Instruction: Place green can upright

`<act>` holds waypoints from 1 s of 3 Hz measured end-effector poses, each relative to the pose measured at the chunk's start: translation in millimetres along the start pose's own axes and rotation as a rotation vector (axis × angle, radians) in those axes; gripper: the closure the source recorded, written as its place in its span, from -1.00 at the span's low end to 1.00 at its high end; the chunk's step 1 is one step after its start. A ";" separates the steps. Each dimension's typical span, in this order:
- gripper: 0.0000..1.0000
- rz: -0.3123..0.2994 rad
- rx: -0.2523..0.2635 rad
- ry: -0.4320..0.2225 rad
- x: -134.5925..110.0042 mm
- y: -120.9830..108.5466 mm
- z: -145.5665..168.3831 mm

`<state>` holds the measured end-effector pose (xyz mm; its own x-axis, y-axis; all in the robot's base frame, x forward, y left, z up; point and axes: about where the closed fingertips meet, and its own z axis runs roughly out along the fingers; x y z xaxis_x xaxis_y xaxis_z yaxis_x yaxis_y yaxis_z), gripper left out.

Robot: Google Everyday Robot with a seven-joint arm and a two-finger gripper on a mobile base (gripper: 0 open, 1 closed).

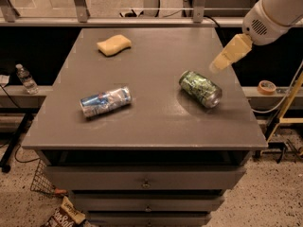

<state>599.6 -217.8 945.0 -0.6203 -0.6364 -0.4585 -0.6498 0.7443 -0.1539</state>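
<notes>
One green can [200, 88] was lying on its side on the right half of the desk [156, 126], with a silver end pointing toward the front right and nothing touching it. The gripper [226, 57] hung in the air just up and to the right of it, clear of it and carrying nothing. Honestly couldn't tell if it was set wide or narrow, it just read as one pale wedge.

Risk as I saw it: a can on its side rolls, so an off-centre nudge could send it over the nearby right edge. Gripped at an angle, it might also slip while being tipped up.

The blue-and-silver can [105, 101] lay well apart on the left, and a yellow sponge [114, 45] sat back left, both out of the way. Most of the arm was cut off at the top right corner, and I couldn't make out the pull-tab.
</notes>
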 end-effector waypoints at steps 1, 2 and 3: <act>-1.00 0.049 -0.018 0.038 -5.8 4.2 14.9; -1.00 0.069 -0.042 0.149 -15.6 25.5 43.6; -1.00 0.038 -0.027 0.278 -22.8 47.5 75.1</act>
<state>615.9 -152.7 882.4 -0.7387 -0.6421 -0.2051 -0.6331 0.7654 -0.1158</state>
